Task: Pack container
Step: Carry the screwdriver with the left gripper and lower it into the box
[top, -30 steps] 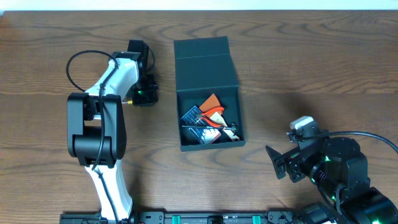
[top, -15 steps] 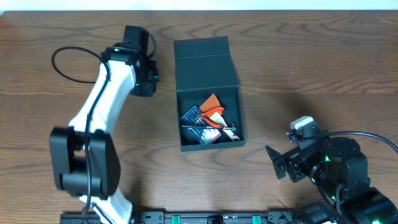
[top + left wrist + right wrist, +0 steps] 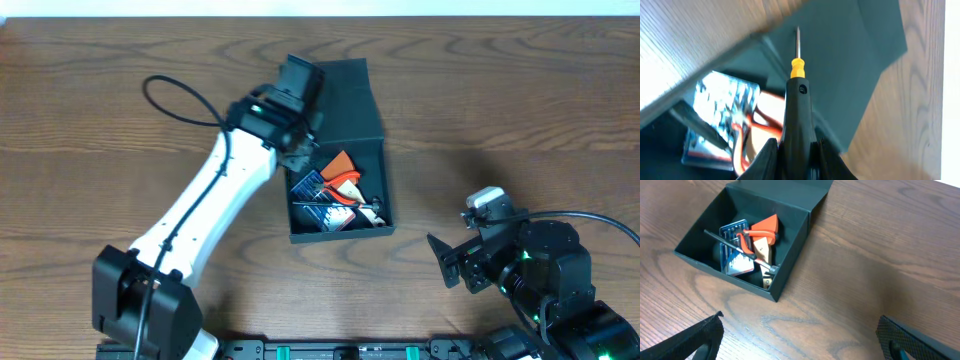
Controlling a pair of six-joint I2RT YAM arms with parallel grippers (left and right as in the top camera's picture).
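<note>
Here's the left gripper [image 3: 799, 152], clenched tight around the fat black handle of a screwdriver with a yellow collar and a thin steel shaft [image 3: 798, 95]. Its tip points out over the flat hinged lid flap [image 3: 855, 60]. From overhead, the white left arm stretches diagonally across the brown wooden table [image 3: 520, 90], and its gripper hangs over the far-left corner of the dark teal-black square cardboard container [image 3: 340, 233]. That container sits mid-table with the flap laid open on the far side. Inside it, orange-handled pliers [image 3: 345, 172] lie against a blue printed packet [image 3: 308, 190], and a thin dark rod [image 3: 725, 240] slants across them. Down at the near right, the right gripper [image 3: 450, 262] sits well apart from the container. Its wrist view shows the two black fingers [image 3: 695, 337] spread wide and released, with the container beyond them on the wood.
</note>
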